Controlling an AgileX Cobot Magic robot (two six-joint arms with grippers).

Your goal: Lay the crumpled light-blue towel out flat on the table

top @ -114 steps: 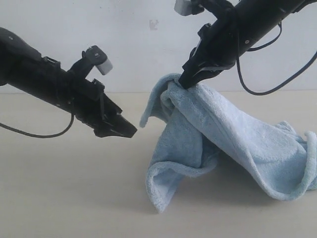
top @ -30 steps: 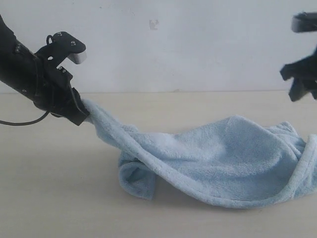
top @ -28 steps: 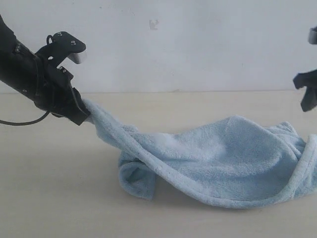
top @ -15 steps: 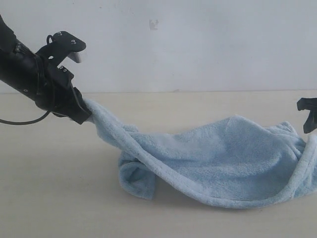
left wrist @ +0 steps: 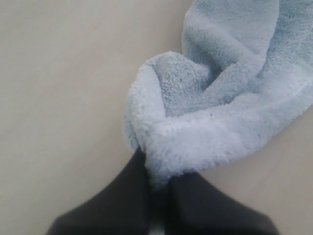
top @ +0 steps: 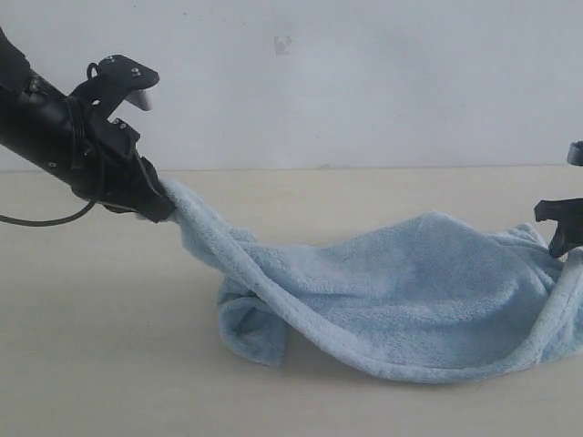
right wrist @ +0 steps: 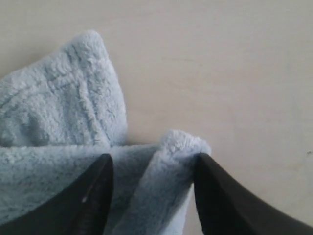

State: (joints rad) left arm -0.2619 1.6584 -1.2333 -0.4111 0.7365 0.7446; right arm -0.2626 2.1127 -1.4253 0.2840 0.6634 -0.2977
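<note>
The light-blue towel [top: 410,291] lies half spread on the beige table [top: 109,346], with a fold tucked under at its lower left. My left gripper [top: 157,208] is shut on the towel's left end and holds it lifted off the table; the left wrist view shows the towel [left wrist: 205,103] bunched between the dark fingers [left wrist: 122,196] of that gripper [left wrist: 157,178]. At the far right my right gripper [top: 560,238] hangs just over the towel's right edge. In the right wrist view this gripper [right wrist: 152,164] is open, its fingers [right wrist: 93,196] straddling a raised fold of towel [right wrist: 166,171].
A plain white wall [top: 364,82] rises behind the table's far edge. Bare table shows in front of the towel [top: 137,391] and behind it [top: 383,187]. A black cable [top: 36,221] hangs from the left arm.
The right gripper came down from high at the right edge to the towel's right end. The left gripper, holding the towel's end, barely shifted.
</note>
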